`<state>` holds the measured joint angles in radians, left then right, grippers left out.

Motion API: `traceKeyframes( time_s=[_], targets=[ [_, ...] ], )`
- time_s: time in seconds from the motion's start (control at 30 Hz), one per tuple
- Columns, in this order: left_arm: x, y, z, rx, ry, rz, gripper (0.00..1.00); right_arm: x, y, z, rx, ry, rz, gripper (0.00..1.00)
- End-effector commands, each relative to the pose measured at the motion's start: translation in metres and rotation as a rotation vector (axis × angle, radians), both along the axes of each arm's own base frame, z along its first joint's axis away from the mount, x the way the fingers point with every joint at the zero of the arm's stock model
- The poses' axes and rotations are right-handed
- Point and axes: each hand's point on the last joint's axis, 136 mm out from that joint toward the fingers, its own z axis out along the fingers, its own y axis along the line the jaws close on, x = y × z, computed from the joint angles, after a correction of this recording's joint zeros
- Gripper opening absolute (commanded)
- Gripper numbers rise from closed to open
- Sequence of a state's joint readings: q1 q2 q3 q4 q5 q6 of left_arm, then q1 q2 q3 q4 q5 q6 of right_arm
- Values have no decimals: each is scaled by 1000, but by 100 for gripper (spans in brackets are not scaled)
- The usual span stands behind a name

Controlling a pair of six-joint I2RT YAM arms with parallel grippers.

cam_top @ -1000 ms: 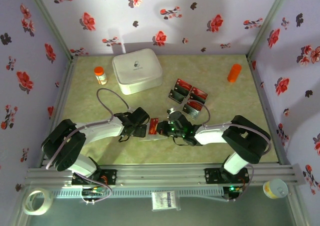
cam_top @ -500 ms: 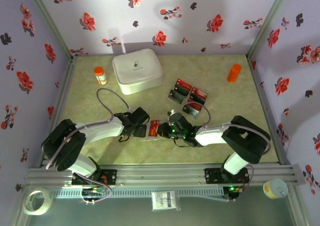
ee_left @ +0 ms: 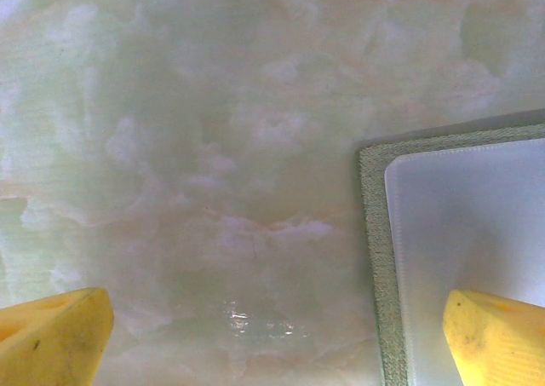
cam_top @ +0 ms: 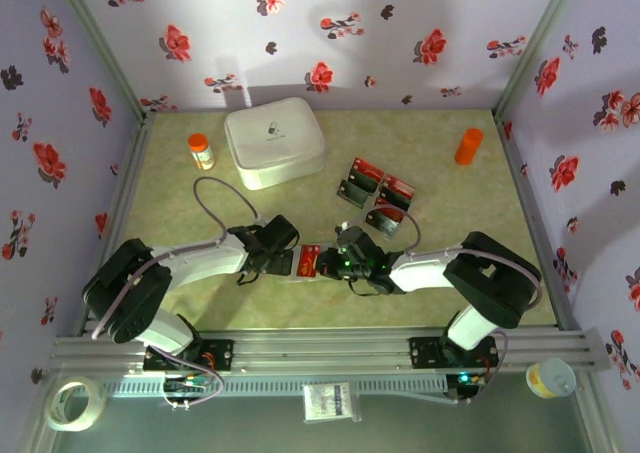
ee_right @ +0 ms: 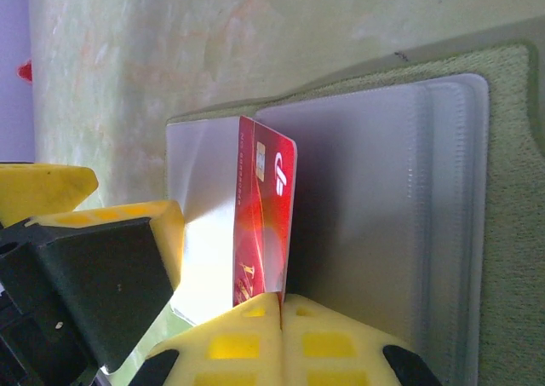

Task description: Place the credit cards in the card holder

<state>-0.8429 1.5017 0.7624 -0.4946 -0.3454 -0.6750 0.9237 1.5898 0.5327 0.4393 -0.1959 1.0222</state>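
Observation:
The card holder [ee_right: 511, 233] lies open on the table, olive-green with clear pockets [ee_right: 383, 216] inside. My right gripper [ee_right: 281, 305] is shut on a red credit card [ee_right: 264, 224], held on edge over the pockets' left part. In the top view this card [cam_top: 309, 261] sits between my right gripper [cam_top: 324, 263] and left gripper [cam_top: 281, 259]. My left gripper [ee_left: 272, 343] is open low over the table, its right finger [ee_left: 498, 339] over the holder's edge [ee_left: 375, 258]. Several more red and black credit cards [cam_top: 377, 194] lie spread behind the right arm.
A big white rounded box [cam_top: 273, 141] stands at the back, an orange-capped bottle [cam_top: 201, 151] to its left. An orange cylinder [cam_top: 468, 145] stands at the back right. A tape roll [cam_top: 75, 403] and a small tub [cam_top: 550, 378] lie off the table, in front.
My right gripper has shifted slightly left and nearer with the red card in it. The left arm has not moved.

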Motion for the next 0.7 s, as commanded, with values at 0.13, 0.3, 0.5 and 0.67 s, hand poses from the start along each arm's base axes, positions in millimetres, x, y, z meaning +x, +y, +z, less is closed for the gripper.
traceKeyframes(
  time_s=[0.13, 0.3, 0.5, 0.67],
  targets=[
    [0, 8, 3, 52, -11, 5, 100, -15, -7, -18, -77, 62, 42, 0],
    [0, 8, 4, 51, -12, 4, 100, -17, -11, -17, -109, 63, 56, 0],
    [0, 9, 3, 54, -11, 4, 100, -17, -12, -18, -135, 74, 73, 0],
    [0, 9, 3, 53, -10, 4, 100, -16, -12, -21, -140, 95, 85, 0]
  ],
)
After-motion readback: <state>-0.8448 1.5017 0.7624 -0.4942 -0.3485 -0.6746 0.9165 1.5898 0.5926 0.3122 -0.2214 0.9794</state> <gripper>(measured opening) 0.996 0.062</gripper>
